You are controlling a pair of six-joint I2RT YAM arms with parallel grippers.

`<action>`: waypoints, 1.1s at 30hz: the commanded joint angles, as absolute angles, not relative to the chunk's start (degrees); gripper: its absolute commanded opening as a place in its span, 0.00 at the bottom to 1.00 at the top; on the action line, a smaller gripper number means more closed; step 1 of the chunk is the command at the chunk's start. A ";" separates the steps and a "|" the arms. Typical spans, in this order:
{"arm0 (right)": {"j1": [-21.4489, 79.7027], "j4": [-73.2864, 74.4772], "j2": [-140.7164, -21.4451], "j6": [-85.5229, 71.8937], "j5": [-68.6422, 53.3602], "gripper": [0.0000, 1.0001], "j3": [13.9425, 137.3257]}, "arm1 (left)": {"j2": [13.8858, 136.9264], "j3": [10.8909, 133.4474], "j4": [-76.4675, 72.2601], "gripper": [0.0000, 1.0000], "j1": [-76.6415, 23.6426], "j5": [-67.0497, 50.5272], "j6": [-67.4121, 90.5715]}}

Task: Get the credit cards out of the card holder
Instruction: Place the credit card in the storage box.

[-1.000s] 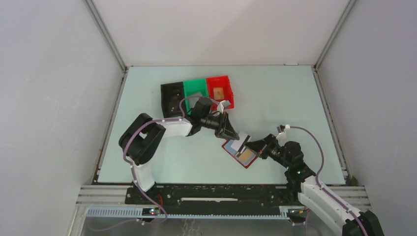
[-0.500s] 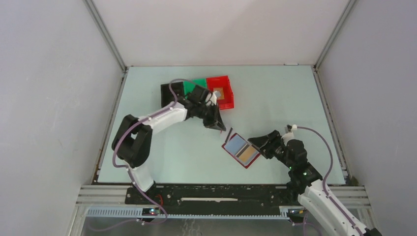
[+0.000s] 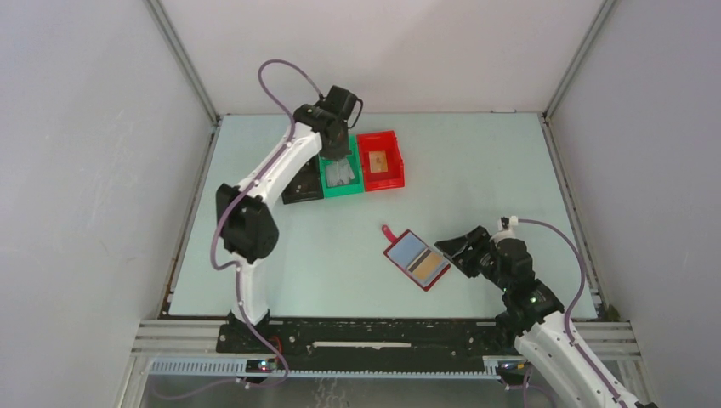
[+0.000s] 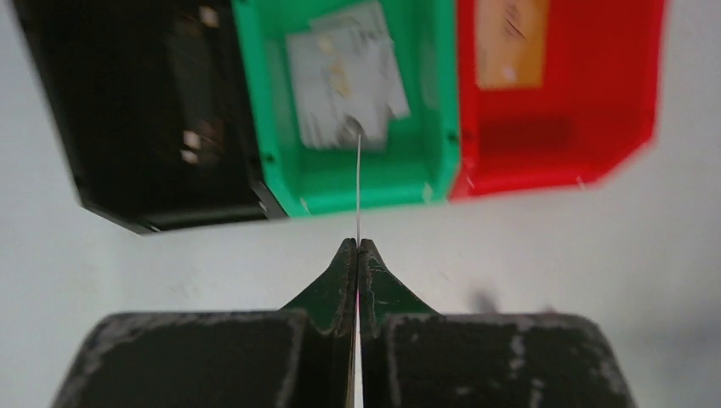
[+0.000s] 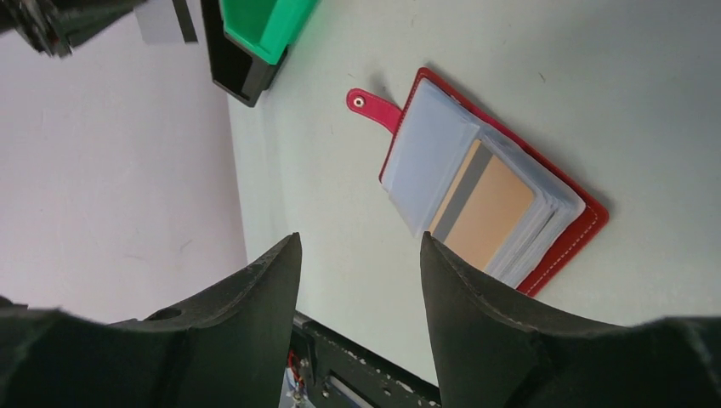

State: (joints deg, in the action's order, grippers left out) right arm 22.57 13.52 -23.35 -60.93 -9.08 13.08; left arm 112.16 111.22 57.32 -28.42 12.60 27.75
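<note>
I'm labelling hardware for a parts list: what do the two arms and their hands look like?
Both the left arm and right arm have white shells with black joints; a purple cable loops along each. A small green light shows on the right one. The left hand and right hand are black, with wedge-shaped fingers tapering to points.

Bright, even light, faint shadows; left wrist view blurs the bins (image 4: 340,183).
</note>
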 commanded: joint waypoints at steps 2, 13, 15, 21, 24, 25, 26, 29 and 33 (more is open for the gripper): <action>22.32 15.01 -23.09 -59.79 -8.96 0.62 14.94 | 124.17 129.28 68.01 0.00 -27.74 31.54 26.62; 22.37 17.73 -21.96 -60.02 -8.99 0.61 14.94 | 134.06 137.03 63.79 0.00 -26.46 37.08 26.90; 22.32 17.72 -22.06 -60.27 -8.80 0.61 14.94 | 135.44 137.03 63.68 0.00 -26.46 36.37 27.14; 22.32 17.88 -21.91 -60.64 -8.44 0.61 14.94 | 136.68 134.94 60.94 0.00 -26.49 33.09 27.41; 22.32 18.25 -22.00 -60.64 -8.19 0.61 14.94 | 138.03 134.94 60.73 0.00 -26.46 32.90 27.35; 22.35 18.32 -21.98 -60.64 -8.18 0.61 14.90 | 138.52 134.97 60.73 0.00 -26.46 32.83 27.27; 22.33 18.23 -22.10 -60.57 -8.17 0.61 14.86 | 139.00 134.94 60.73 0.00 -26.46 32.72 27.19; 22.32 17.81 -22.57 -60.56 -8.24 0.61 14.85 | 140.05 134.78 60.51 0.01 -26.30 30.65 27.14; 22.32 16.38 -23.81 -60.65 -8.64 0.61 14.85 | 139.97 134.13 59.54 0.14 -26.28 28.38 26.96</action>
